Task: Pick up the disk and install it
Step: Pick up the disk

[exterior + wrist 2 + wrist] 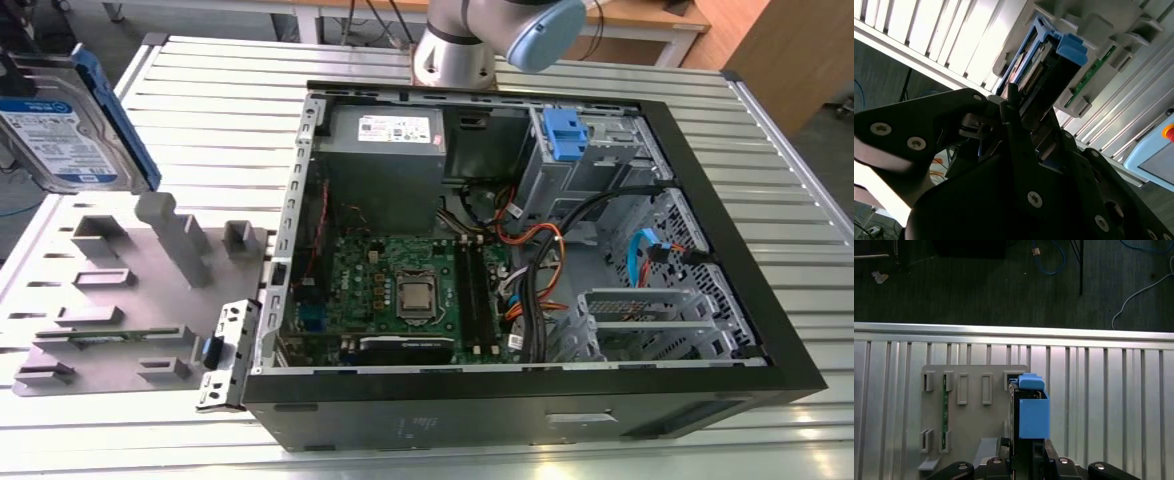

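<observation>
The blue-railed disk [54, 145] stands on edge, label showing.

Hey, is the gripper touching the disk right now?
Touching. In the second wrist view the gripper has its fingers clamped against the disk, with no gap visible.

The ribbed metal table [200, 90] carries an open black computer case [467, 415] at centre and a grey slotted holder plate [147, 300] at nine o'clock, just beside it.

Hand [1029, 456] clamped on the disk [1033, 416]
</observation>
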You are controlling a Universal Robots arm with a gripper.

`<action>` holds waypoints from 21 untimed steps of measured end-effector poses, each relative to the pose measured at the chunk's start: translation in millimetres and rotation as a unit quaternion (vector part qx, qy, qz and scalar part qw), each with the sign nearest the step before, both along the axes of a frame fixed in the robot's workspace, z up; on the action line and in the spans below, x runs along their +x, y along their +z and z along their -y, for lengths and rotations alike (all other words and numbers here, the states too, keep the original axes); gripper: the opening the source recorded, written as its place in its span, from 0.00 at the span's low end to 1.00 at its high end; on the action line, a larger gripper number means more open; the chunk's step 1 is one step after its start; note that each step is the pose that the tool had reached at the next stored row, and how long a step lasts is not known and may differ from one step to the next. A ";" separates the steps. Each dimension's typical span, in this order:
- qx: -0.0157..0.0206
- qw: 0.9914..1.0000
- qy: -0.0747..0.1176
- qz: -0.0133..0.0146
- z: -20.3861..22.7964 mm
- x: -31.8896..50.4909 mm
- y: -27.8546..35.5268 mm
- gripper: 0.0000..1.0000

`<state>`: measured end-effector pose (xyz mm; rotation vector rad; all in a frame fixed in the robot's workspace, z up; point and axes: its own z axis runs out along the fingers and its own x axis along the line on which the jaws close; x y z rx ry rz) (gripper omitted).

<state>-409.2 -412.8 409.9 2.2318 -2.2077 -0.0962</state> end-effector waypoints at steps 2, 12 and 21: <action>0.000 1.000 0.000 0.000 0.0 0.0 3.4 0.35; 0.000 1.000 0.000 0.000 -0.1 0.0 6.5 0.35; 0.000 1.000 0.000 0.000 -0.1 0.0 15.6 0.35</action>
